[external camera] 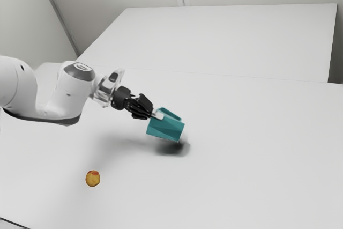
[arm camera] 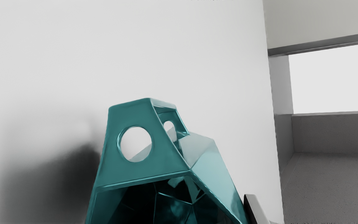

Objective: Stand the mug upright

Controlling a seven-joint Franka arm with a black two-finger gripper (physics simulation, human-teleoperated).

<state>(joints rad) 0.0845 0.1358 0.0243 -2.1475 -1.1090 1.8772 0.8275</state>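
With my end effector [external camera: 155, 115] I am pinching the teal mug [external camera: 166, 128], which is hanging tilted just above the bench [external camera: 241, 181], well in from its far edge, its mouth facing my camera.

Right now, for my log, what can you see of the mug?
The mug is glossy teal, perhaps ceramic or plastic, with faceted walls and an angular handle pierced by round holes. It is tilted, its open mouth facing the gripper and its base sloping down toward the exterior view's right. The gripper holds it near the mouth, above its shadow on the table.
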